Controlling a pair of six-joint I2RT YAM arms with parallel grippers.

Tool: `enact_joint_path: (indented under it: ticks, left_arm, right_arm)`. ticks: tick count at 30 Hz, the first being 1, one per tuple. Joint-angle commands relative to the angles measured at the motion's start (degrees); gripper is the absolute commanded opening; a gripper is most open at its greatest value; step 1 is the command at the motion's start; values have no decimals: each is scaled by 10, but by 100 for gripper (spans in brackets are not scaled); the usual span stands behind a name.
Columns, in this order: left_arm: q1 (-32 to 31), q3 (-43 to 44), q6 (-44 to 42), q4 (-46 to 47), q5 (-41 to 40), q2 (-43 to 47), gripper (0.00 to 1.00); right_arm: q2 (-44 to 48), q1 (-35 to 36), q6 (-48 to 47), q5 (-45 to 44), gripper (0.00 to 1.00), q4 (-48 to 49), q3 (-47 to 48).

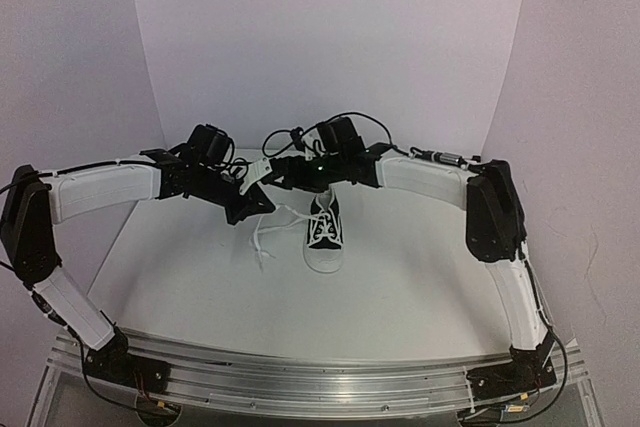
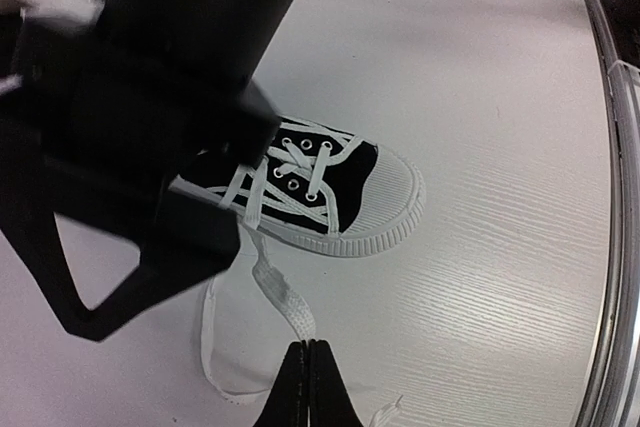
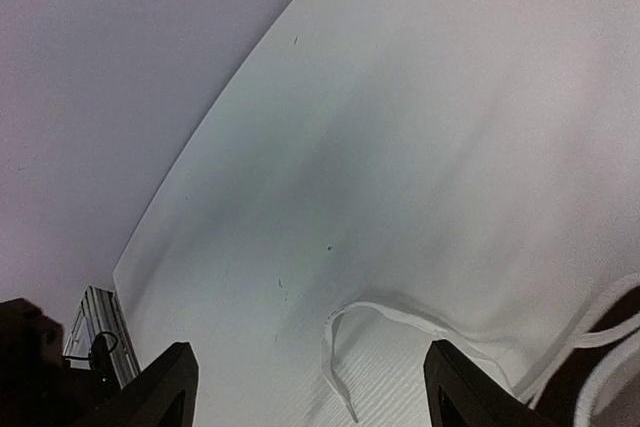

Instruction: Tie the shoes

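Sneaker (image 1: 325,235) sits near the middle of the bench (image 1: 420,282), toe toward the near rail (image 2: 603,247), with bare surface open to its right and front and the side walls well apart from it. Left end effector (image 2: 308,347) is clamped on a lace (image 2: 285,302) rising from the eyelets. Right end effector (image 3: 310,387) hangs with fingers spread wide, holding nothing, above a loose lace (image 3: 395,312), with open bench running on to the left-hand edge at the wall.

The sneaker (image 1: 326,237) stands at the middle of the desk (image 1: 420,282), toe toward the near edge; its laces (image 1: 263,239) trail over the desk just left of it.
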State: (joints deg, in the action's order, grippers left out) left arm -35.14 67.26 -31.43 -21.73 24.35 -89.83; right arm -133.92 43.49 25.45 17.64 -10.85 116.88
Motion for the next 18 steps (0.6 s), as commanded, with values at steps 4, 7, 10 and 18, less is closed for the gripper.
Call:
enact_joint_path:
  ticks: [4, 7, 10, 18]
  left_arm:
    - [60, 37, 9, 33, 7, -56, 0]
    - [77, 35, -13, 32, 8, -69, 0]
    - [93, 31, -24, 32, 4, -77, 0]
    - [104, 32, -14, 38, -10, -110, 0]
  right_arm:
    - [222, -13, -133, -57, 73, 79, -204]
    - [252, 37, -163, -115, 66, 88, -280]
    - [206, 99, -207, -132, 64, 97, -288]
    - [35, 116, -234, -100, 56, 103, -160]
